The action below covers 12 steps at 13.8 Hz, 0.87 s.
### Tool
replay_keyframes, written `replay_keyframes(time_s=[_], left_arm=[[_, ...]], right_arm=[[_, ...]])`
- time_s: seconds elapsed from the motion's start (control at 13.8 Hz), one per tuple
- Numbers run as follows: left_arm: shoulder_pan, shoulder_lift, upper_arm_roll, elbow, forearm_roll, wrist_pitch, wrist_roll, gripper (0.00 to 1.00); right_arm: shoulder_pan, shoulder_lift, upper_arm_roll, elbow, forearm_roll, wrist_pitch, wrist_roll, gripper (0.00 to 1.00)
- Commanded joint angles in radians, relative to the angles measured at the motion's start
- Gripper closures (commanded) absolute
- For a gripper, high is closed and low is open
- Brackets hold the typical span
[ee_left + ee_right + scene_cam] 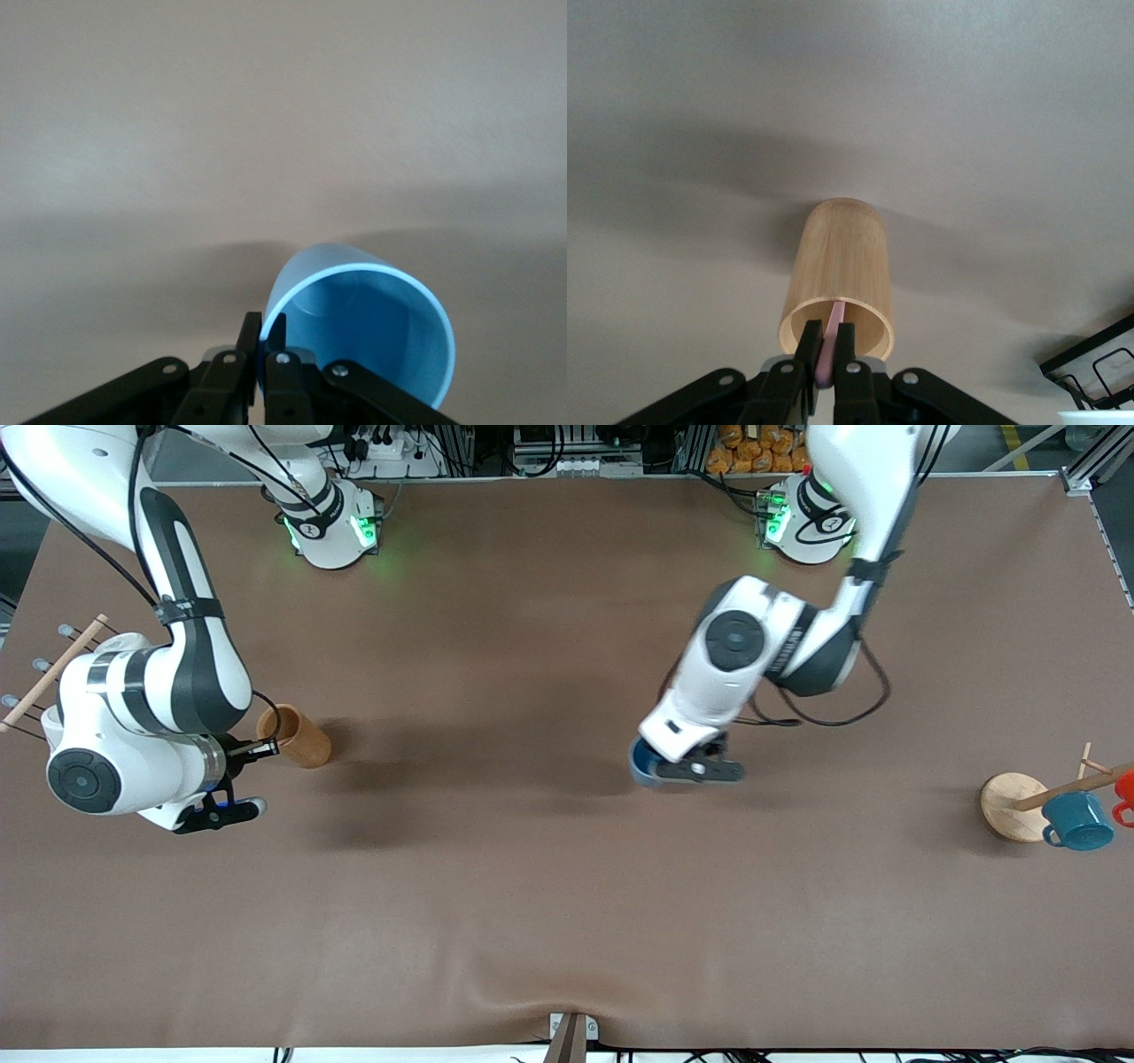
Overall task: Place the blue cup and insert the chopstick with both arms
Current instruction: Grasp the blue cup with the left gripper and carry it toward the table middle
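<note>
My left gripper (663, 772) is over the middle of the table and is shut on the rim of the light-blue cup (641, 765). In the left wrist view the fingers (264, 332) pinch the cup's wall (372, 332), with the open mouth toward the camera. I cannot tell whether the cup touches the table. My right gripper (263, 749) is at the mouth of the brown cylindrical holder (301, 740), toward the right arm's end. In the right wrist view it (830, 341) is shut on the pale-pink chopstick (833, 329), whose lower part is inside the holder (837, 257).
A wooden mug rack with a round base (1010, 804) stands at the left arm's end, carrying a teal mug (1077, 821) and a red mug (1125, 788). A wooden-rod rack (53, 673) is at the right arm's end. A black wire rack (1099, 363) shows beside the holder.
</note>
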Motion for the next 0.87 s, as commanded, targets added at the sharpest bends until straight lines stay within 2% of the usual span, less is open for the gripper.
replay_keyframes(time_s=[0.0, 0.44, 0.51, 0.58, 0.65, 0.8], left_arm=[[-0.091, 0.08, 0.012, 0.079, 0.022, -0.017, -0.123, 1.0], [-0.184, 0.14, 0.017, 0.089, 0.037, -0.015, -0.237, 1.0], [-0.186, 0.141, 0.017, 0.089, 0.045, -0.015, -0.272, 0.75], [-0.188, 0.141, 0.018, 0.089, 0.048, -0.015, -0.322, 0.19], [-0.198, 0.135, 0.018, 0.093, 0.074, -0.015, -0.362, 0.0], [-0.212, 0.106, 0.018, 0.12, 0.111, -0.058, -0.427, 0.0]], right_arm=[[-0.006, -0.011, 0.003, 0.011, -0.014, -0.051, -0.006, 1.0], [-0.006, -0.063, 0.003, 0.016, -0.014, -0.098, -0.009, 1.0], [-0.006, -0.082, 0.003, 0.017, -0.014, -0.107, -0.01, 1.0], [-0.009, -0.105, 0.003, 0.017, -0.014, -0.108, -0.01, 1.0], [-0.009, -0.131, 0.004, 0.022, -0.014, -0.109, -0.01, 1.0], [-0.007, -0.168, 0.006, 0.051, -0.013, -0.13, -0.013, 1.0]])
